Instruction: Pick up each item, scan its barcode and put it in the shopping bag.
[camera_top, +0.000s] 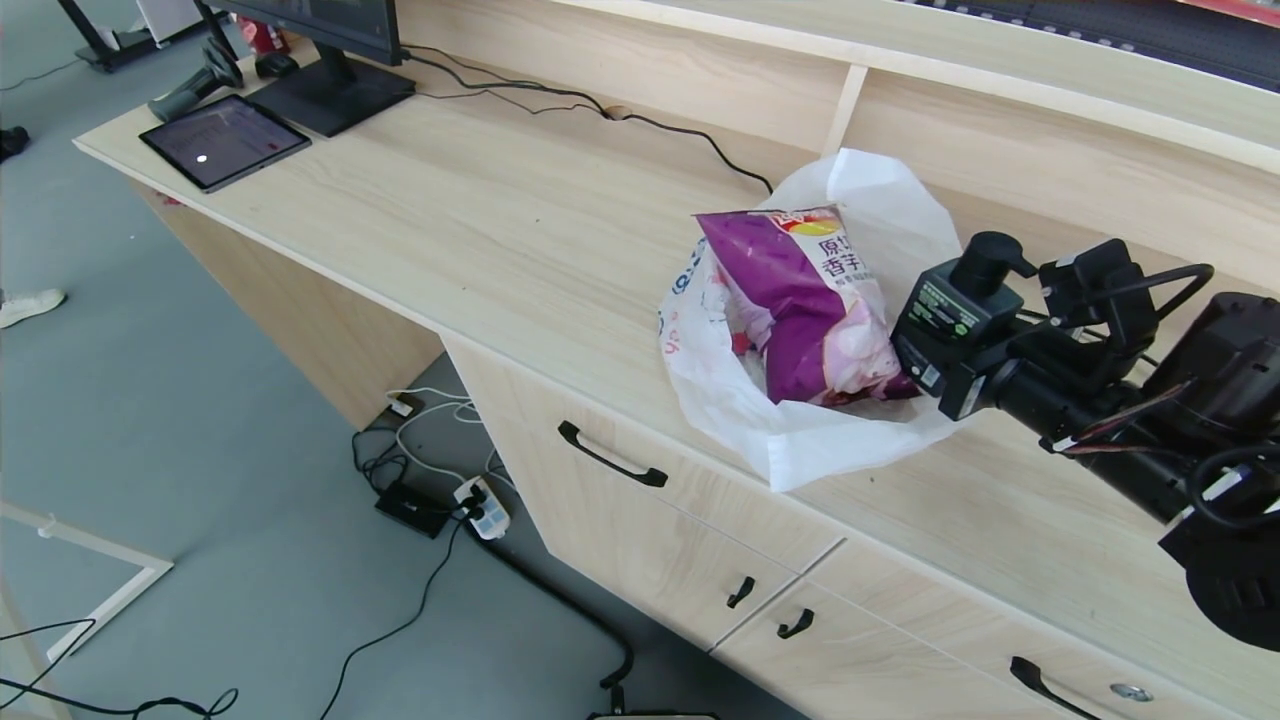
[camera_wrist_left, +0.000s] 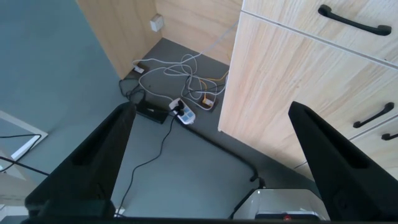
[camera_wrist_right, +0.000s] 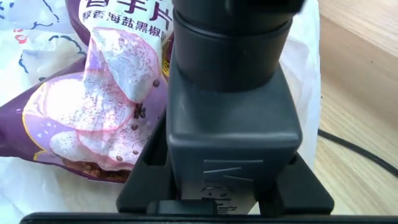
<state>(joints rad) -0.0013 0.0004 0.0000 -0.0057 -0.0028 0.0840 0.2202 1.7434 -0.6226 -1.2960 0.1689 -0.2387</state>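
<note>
On the long wooden counter (camera_top: 480, 220), w/ drawers (camera_top: 640, 540) under its front edge, the white shopping bag (camera_top: 800, 440) sits slumped near that edge, on my right side, mouth gaping open. The purple chip bag (camera_top: 790, 300) lies inside it, lower part down in the plastic, upper part sticking out toward the counter's back wall. In my right wrist view the chip bag (camera_wrist_right: 106, 106) is just past the black pump bottle, w/ white bag plastic (camera_wrist_right: 25, 37) around it.

Far down the counter to my left stands a monitor foot (camera_top: 330, 95) and, beside it, a tablet (camera_top: 225, 140) lying flat, screen up. A black cable (camera_top: 560, 100) runs from the monitor along the back of the counter toward the shopping bag.

My right gripper (camera_top: 1000, 385) is clamped on the black pump bottle, held just beside the shopping bag's right side, close to the chip bag; can't tell if it touches. Same bottle (camera_wrist_right: 230, 106) takes up the middle of the wrist pic.

My left gripper (camera_wrist_left: 210, 118) hangs low off the counter front, fingers (camera_wrist_left: 93, 168) spread wide apart, nothing betw. them. Under it: grey floor, a tangle of cables and a power strip (camera_wrist_left: 183, 112) by the drawer fronts
</note>
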